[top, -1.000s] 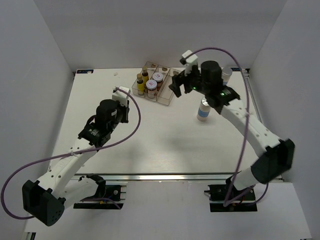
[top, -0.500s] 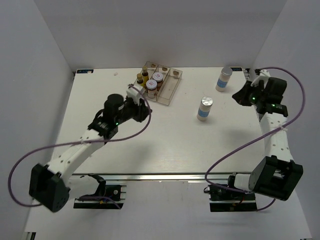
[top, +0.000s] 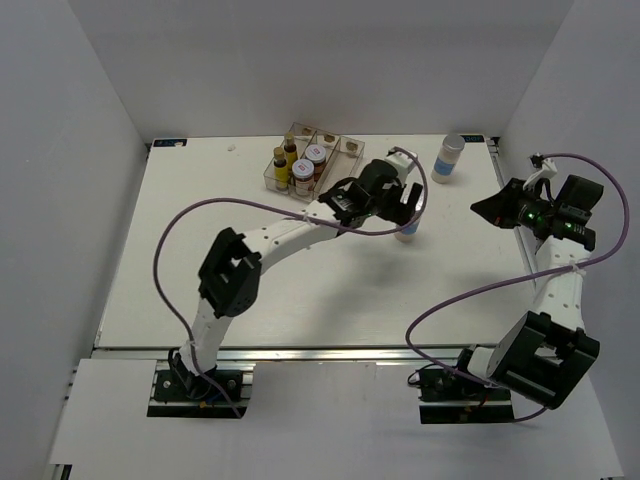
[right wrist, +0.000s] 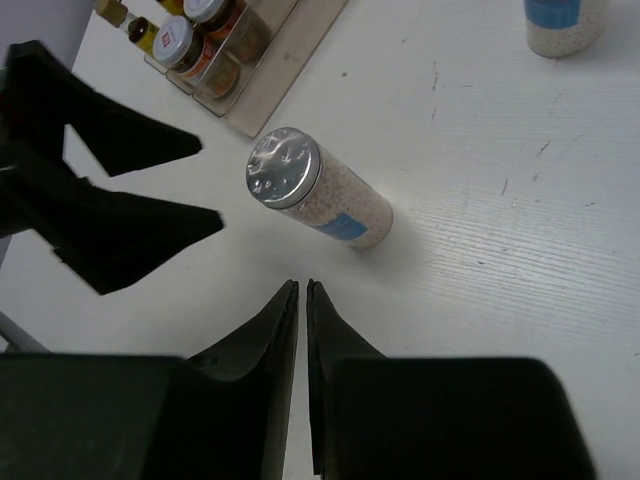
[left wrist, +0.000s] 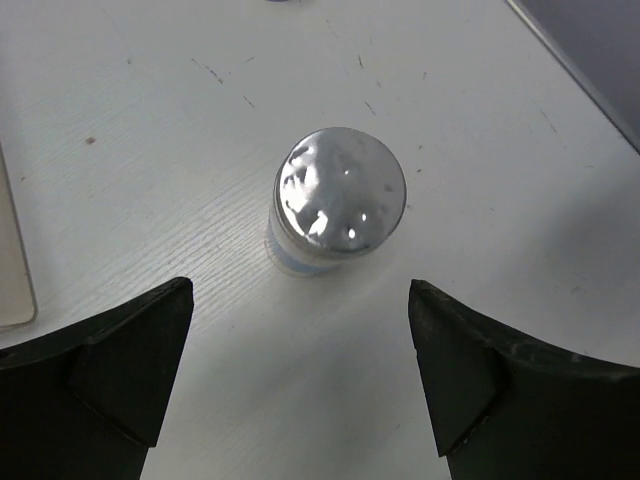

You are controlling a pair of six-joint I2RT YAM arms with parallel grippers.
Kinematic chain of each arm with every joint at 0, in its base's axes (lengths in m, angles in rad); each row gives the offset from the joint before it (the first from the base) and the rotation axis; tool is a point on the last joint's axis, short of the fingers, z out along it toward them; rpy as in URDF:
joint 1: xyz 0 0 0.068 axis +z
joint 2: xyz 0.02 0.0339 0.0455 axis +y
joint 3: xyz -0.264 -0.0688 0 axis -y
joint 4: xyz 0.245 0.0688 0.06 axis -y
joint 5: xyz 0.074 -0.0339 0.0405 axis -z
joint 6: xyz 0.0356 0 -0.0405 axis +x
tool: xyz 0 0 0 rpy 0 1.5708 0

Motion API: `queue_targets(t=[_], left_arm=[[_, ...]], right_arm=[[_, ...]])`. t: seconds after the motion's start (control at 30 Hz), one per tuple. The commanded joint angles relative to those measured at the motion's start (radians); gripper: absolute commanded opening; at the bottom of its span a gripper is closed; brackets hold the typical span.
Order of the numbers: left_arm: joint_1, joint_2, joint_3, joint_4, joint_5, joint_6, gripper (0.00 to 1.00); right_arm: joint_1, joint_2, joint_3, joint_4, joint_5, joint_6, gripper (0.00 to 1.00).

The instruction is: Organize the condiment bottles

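A white condiment bottle (left wrist: 340,195) with a silver lid and a blue band stands upright mid-table. My left gripper (left wrist: 298,290) hovers over it, open, with the bottle just ahead of its fingertips and nothing between them. From above, the left gripper (top: 405,203) covers most of that bottle (top: 406,233). My right gripper (right wrist: 302,286) is shut and empty, pointing at the same bottle (right wrist: 325,198) from the right edge of the table (top: 485,208). A second white bottle (top: 450,158) stands at the back right. Yellow bottles (top: 281,170) and brown jars (top: 304,176) sit in the clear tray (top: 352,150).
The tray's right-hand compartment (top: 338,172) holds nothing. White walls enclose the table on three sides. The left arm's purple cable (top: 230,205) loops over the table's left half. In the right wrist view the left fingers (right wrist: 120,215) show dark at the left.
My left arm has swung right across the table to the middle white bottle and its gripper has opened. My right arm has withdrawn from the tray to the right edge and shut.
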Motion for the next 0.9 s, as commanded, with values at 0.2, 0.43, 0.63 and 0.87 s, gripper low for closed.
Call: queue_targets(t=[0.2,0.43,0.63,0.87], left_arm=[[-0.071,0.235,0.341,-0.127,-0.167,0.037,0.98],[-0.071,0.316,0.397,-0.071,-0.165,0.037,0.98],[-0.071,0.321,0.368,-0.006,-0.251,0.035,0.88],[-0.071,0.299,0.332,0.047,-0.253,0.039,0.51]], right_arm=[[-0.025,0.023,-0.004,-0.040,-0.145,-0.059,0.14],[-0.026,0.017,-0.003,-0.040,-0.166,-0.057,0.15],[-0.028,0.012,-0.007,-0.040,-0.177,-0.060,0.15],[-0.028,0.012,-0.009,-0.040,-0.183,-0.063,0.15]])
